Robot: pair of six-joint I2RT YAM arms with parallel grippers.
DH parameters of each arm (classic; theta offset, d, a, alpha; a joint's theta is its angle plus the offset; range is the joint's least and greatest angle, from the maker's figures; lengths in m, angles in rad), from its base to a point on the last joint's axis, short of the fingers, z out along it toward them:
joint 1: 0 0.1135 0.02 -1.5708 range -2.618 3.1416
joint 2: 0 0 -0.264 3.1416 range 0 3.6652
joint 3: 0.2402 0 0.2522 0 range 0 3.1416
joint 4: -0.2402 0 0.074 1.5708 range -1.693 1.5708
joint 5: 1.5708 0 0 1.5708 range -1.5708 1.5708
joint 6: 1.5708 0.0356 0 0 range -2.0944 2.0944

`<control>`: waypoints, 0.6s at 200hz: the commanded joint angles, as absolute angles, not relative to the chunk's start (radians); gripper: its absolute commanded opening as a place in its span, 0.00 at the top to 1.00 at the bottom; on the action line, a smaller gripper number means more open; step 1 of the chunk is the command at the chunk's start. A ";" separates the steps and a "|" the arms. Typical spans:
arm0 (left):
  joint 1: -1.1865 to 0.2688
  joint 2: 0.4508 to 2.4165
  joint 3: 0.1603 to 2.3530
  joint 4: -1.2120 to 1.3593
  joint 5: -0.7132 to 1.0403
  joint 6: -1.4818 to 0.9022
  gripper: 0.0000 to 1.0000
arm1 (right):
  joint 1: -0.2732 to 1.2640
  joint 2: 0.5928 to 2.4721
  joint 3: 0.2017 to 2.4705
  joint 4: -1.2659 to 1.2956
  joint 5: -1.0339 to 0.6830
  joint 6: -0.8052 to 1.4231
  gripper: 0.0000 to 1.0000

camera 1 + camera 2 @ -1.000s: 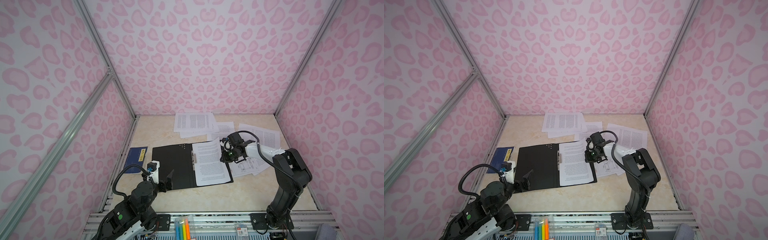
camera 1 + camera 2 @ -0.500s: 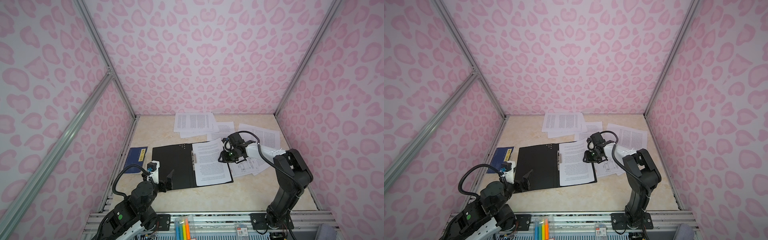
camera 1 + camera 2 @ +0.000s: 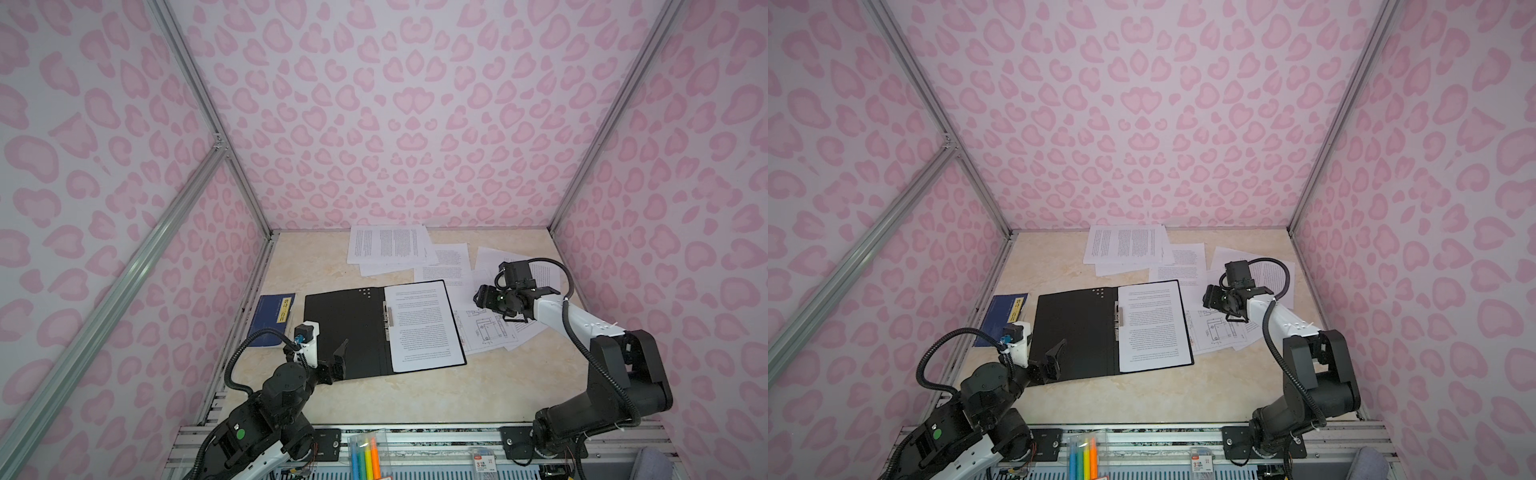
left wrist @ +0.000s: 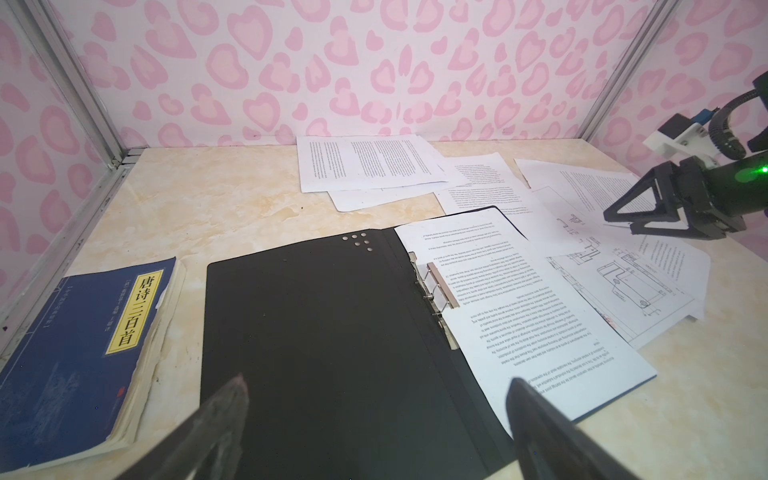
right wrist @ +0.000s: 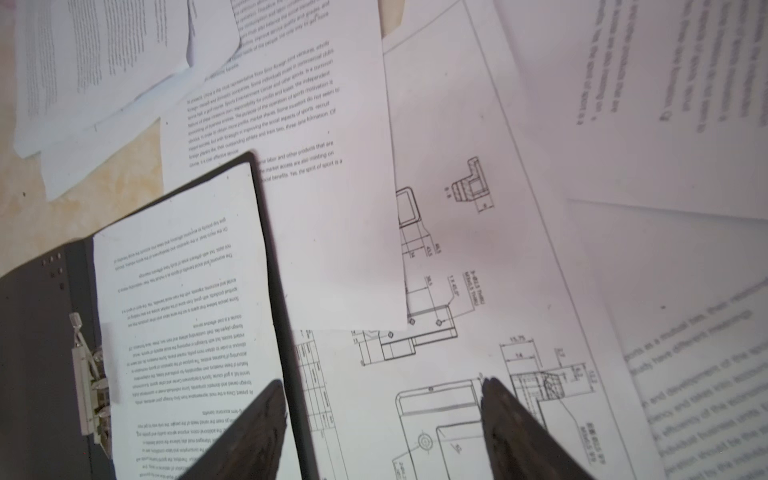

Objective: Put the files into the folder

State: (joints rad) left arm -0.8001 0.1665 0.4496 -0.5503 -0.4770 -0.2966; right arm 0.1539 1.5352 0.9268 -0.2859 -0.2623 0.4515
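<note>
The folder lies open with its black inside up in both top views. A printed text sheet lies flat on its right half, beside the metal clip. More files are loose on the table: a stack at the back, and a drawing sheet with text sheets on the right. My right gripper hovers open and empty over the drawing sheet, just right of the folder's edge. Over the folder's near left corner my left gripper is open and empty.
A dark blue booklet with a yellow label lies left of the folder by the left wall. Pink patterned walls close in the left, back and right sides. A pack of coloured markers sits on the front rail.
My right gripper has gone from shut to open, letting go of the text sheet, which now lies flat in the folder. The gripper has drawn back to the right. The left arm is still.
</note>
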 commanded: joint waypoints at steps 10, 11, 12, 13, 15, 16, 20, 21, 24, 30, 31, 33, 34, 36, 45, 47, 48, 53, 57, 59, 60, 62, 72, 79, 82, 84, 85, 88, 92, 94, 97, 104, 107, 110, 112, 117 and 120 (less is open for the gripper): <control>-0.800 0.214 0.476 -0.538 -0.432 -0.317 0.02 | 0.136 1.593 0.983 -0.168 -0.316 0.484 0.28; -0.800 0.217 0.478 -0.539 -0.432 -0.320 0.02 | 0.136 1.596 0.985 -0.164 -0.318 0.484 0.28; -0.799 0.219 0.480 -0.540 -0.430 -0.321 0.02 | 0.135 1.598 0.987 -0.160 -0.319 0.484 0.28; -0.799 0.222 0.481 -0.541 -0.428 -0.322 0.02 | 0.134 1.601 0.989 -0.158 -0.320 0.484 0.28; -0.800 0.227 0.486 -0.543 -0.425 -0.326 0.02 | 0.130 1.605 0.993 -0.150 -0.321 0.485 0.28; -0.801 0.230 0.489 -0.544 -0.424 -0.327 0.02 | 0.129 1.609 0.997 -0.146 -0.322 0.486 0.29; -0.800 0.243 0.496 -0.547 -0.420 -0.334 0.02 | 0.124 1.622 1.005 -0.136 -0.326 0.488 0.29; -0.800 0.246 0.498 -0.549 -0.418 -0.336 0.02 | 0.123 1.625 1.010 -0.133 -0.327 0.489 0.29; -0.799 0.255 0.504 -0.552 -0.413 -0.340 0.02 | 0.118 1.636 1.020 -0.126 -0.334 0.489 0.29; -0.800 0.275 0.515 -0.559 -0.402 -0.344 0.02 | 0.111 1.661 1.042 -0.109 -0.351 0.489 0.29; -0.800 0.279 0.518 -0.560 -0.400 -0.343 0.02 | 0.109 1.666 1.046 -0.107 -0.353 0.489 0.29; -0.799 0.286 0.520 -0.562 -0.396 -0.341 0.02 | 0.106 1.674 1.055 -0.102 -0.358 0.489 0.29; -0.800 0.289 0.521 -0.563 -0.394 -0.340 0.02 | 0.104 1.681 1.060 -0.100 -0.361 0.489 0.30; -0.800 0.295 0.524 -0.565 -0.389 -0.339 0.02 | 0.101 1.691 1.070 -0.096 -0.365 0.490 0.30; -0.800 0.325 0.535 -0.577 -0.373 -0.332 0.02 | 0.089 1.736 1.116 -0.079 -0.381 0.486 0.30; -0.800 0.331 0.537 -0.579 -0.371 -0.331 0.02 | 0.088 1.748 1.125 -0.077 -0.384 0.484 0.30; -0.800 0.334 0.538 -0.580 -0.370 -0.331 0.02 | 0.087 1.750 1.128 -0.075 -0.385 0.483 0.30; -0.799 0.349 0.543 -0.584 -0.365 -0.330 0.02 | 0.084 1.780 1.160 -0.076 -0.388 0.478 0.30; -0.799 0.360 0.546 -0.584 -0.358 -0.329 0.02 | 0.080 1.804 1.187 -0.086 -0.387 0.473 0.30; -0.799 0.364 0.547 -0.586 -0.355 -0.328 0.02 | 0.077 1.815 1.201 -0.089 -0.387 0.471 0.31; -0.799 0.367 0.547 -0.586 -0.353 -0.328 0.02 | 0.077 1.821 1.208 -0.091 -0.387 0.470 0.31; -0.799 0.372 0.550 -0.587 -0.348 -0.326 0.02 | 0.075 1.833 1.221 -0.095 -0.389 0.468 0.31; -0.800 0.389 0.554 -0.585 -0.318 -0.318 0.02 | 0.067 1.886 1.277 -0.095 -0.408 0.453 0.31; -0.800 0.398 0.557 -0.583 -0.294 -0.318 0.02 | 0.060 1.929 1.320 -0.105 -0.420 0.447 0.31; -0.799 0.400 0.558 -0.583 -0.284 -0.318 0.02 | 0.056 1.947 1.342 -0.116 -0.428 0.443 0.31; -0.800 0.401 0.556 -0.581 -0.279 -0.318 0.02 | 0.053 1.959 1.353 -0.121 -0.433 0.441 0.31; -0.800 0.402 0.557 -0.580 -0.275 -0.318 0.02 | 0.053 1.964 1.361 -0.123 -0.435 0.439 0.31; -0.799 0.404 0.559 -0.577 -0.266 -0.318 0.02 | 0.050 1.981 1.380 -0.126 -0.443 0.434 0.31; -0.800 0.406 0.559 -0.574 -0.255 -0.320 0.02 | 0.046 2.003 1.402 -0.132 -0.452 0.428 0.31; -0.800 0.406 0.559 -0.572 -0.249 -0.320 0.02 | 0.045 2.013 1.411 -0.135 -0.455 0.426 0.31; -0.800 0.407 0.560 -0.569 -0.239 -0.319 0.02 | 0.042 2.028 1.429 -0.141 -0.459 0.423 0.32; -0.799 0.409 0.560 -0.562 -0.223 -0.318 0.02 | 0.037 2.059 1.469 -0.150 -0.470 0.417 0.32; -0.799 0.409 0.561 -0.560 -0.217 -0.318 0.02 | 0.034 2.071 1.476 -0.151 -0.474 0.415 0.31; -0.799 0.410 0.558 -0.559 -0.211 -0.318 0.02 | 0.033 2.082 1.494 -0.149 -0.479 0.411 0.31; -0.799 0.411 0.559 -0.558 -0.210 -0.318 0.02 | 0.031 2.089 1.510 -0.147 -0.481 0.410 0.31; -0.800 0.411 0.559 -0.557 -0.206 -0.318 0.02 | 0.028 2.107 1.529 -0.142 -0.484 0.406 0.31; -0.799 0.411 0.558 -0.557 -0.205 -0.318 0.02 | 0.027 2.121 1.540 -0.144 -0.485 0.404 0.31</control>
